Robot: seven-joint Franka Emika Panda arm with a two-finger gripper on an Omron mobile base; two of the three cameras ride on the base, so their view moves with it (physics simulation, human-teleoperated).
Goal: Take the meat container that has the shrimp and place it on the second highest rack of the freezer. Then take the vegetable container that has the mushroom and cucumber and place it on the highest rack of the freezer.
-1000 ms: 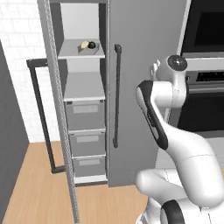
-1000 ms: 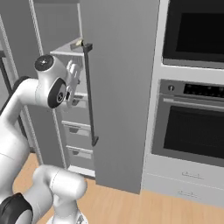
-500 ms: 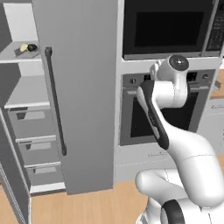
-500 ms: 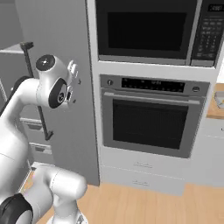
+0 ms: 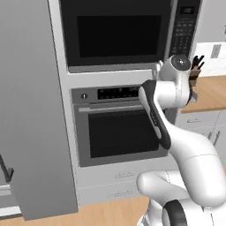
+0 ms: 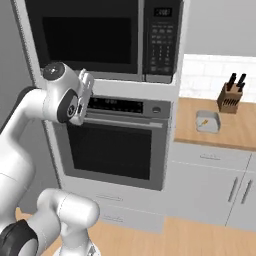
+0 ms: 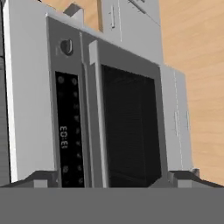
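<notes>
Where my own parts come first: gripper (image 7: 112, 177), jaws spread wide, nothing between them; one dark fingertip (image 7: 43, 176) at lower left of the hand view, the other at lower right. In the right base view the gripper (image 6: 86, 82) sits upper left, in front of the oven's control strip and not visibly touching it.

Item: oven (image 7: 127, 127), built-in, grey front, dark glass door. It lies rolled sideways in the hand view, with its long handle (image 7: 92, 109) running top to bottom and the clock panel left of that. In the left base view the oven (image 5: 119, 132) holds the centre, partly behind my arm.

Item: microwave (image 6: 100, 37), dark door, keypad on its right, directly above the oven, top of frame.

Item: tall grey door (image 5: 31, 110), plain, left side of the left base view, dark handle end at its lower left edge.

Item: wooden counter (image 6: 235, 132), right of the oven, mid-right of the right base view.

Item: meat container (image 6: 207, 121), on that counter, well apart from my gripper. Small, pale, squarish, open-topped tub with rounded corners; one small orange piece inside, too small to identify.

Item: knife block (image 6: 231, 96), brown, dark handles upright, just behind the container against the white tile wall.
</notes>
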